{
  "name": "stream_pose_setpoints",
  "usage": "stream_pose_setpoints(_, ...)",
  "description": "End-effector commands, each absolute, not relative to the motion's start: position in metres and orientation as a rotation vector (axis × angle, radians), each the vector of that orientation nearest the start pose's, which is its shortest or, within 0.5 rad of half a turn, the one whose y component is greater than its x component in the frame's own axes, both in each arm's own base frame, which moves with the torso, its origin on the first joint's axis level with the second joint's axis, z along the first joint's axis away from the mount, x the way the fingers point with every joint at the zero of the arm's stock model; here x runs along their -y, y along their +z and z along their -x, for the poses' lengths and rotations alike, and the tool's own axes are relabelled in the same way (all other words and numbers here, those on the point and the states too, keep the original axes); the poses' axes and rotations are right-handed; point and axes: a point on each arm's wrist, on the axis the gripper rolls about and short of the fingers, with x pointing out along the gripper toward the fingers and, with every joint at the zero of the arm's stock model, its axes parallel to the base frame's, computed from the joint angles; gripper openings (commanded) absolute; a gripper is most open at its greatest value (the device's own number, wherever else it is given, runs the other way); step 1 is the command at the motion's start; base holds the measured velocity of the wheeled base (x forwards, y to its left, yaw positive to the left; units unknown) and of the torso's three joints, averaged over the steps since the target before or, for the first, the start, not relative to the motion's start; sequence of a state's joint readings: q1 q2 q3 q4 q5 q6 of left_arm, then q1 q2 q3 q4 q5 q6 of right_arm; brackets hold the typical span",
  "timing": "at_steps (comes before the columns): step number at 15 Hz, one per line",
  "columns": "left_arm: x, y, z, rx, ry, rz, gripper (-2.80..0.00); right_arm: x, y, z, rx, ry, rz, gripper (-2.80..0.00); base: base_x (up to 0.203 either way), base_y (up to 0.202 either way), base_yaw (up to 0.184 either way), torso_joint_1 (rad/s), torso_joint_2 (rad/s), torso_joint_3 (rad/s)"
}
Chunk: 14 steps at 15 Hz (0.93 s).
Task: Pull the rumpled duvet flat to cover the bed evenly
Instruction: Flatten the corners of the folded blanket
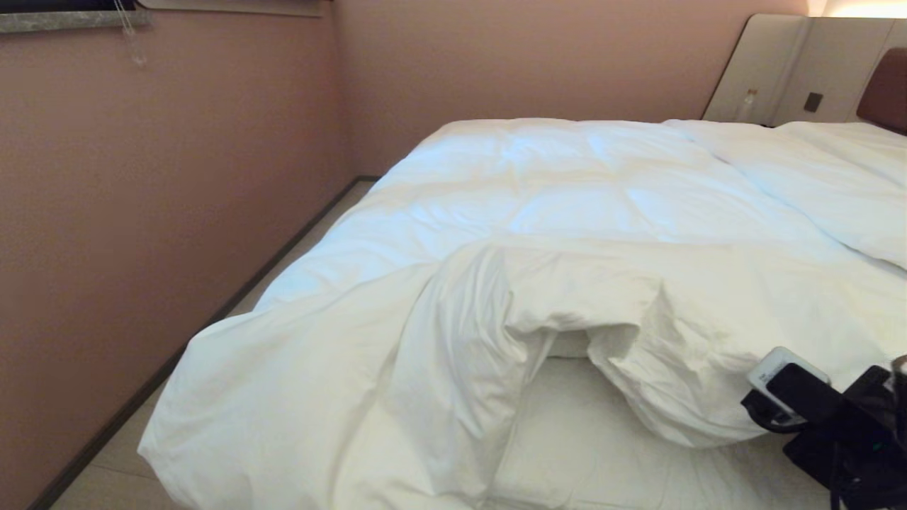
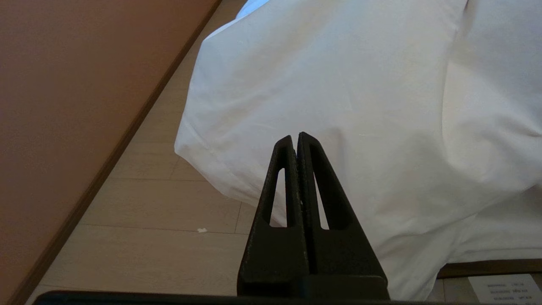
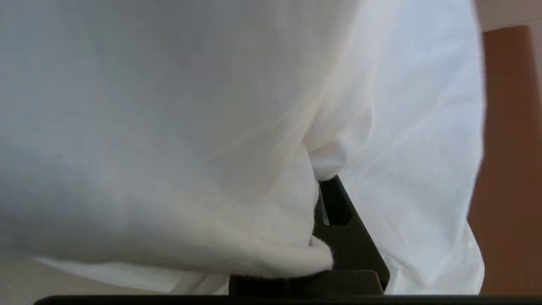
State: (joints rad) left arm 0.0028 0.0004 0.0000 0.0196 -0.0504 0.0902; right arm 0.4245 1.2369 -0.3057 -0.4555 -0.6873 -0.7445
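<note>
The puffy white duvet (image 1: 567,212) lies over the far part of the bed, its near edge folded back in a rumpled ridge. This leaves the white sheet of the bed (image 1: 588,439) bare in front. In the head view my right arm (image 1: 836,418) reaches in from the lower right, up against that ridge. My right gripper (image 3: 324,180) is shut on a fold of the duvet (image 3: 169,127), and the cloth hides one finger. My left gripper (image 2: 295,137) is shut and empty. It hangs off the bed's left corner, where the duvet (image 2: 338,84) droops toward the floor.
A pink wall (image 1: 142,212) runs along the bed's left side, with a narrow strip of pale wood floor (image 1: 312,234) between. A brown headboard (image 1: 886,88) and beige panels (image 1: 779,71) stand at the far right. A printed card (image 2: 504,288) lies by the bed base.
</note>
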Motion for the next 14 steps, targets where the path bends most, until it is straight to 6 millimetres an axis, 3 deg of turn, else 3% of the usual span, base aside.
stream_pose_setpoints(1,0.001,0.073,0.023,-0.018,-0.048,-0.090,-2.80,-0.042,0.155,-0.123,-0.444,-0.105,0.969,-2.80,0.000,0.000,0.000,0.000,0.00,0.000)
stream_pose_setpoints(8,0.001,0.073,0.023,-0.018,-0.048,-0.090,-2.80,-0.017,0.164,-0.065,-0.377,-0.086,0.963,-2.80,0.000,0.000,0.000,0.000,0.00,0.000)
stream_pose_setpoints(14,0.001,0.073,0.023,-0.018,-0.048,-0.090,-2.80,-0.006,0.159,-0.043,-0.357,-0.112,0.952,-2.80,0.000,0.000,0.000,0.000,0.00,0.000)
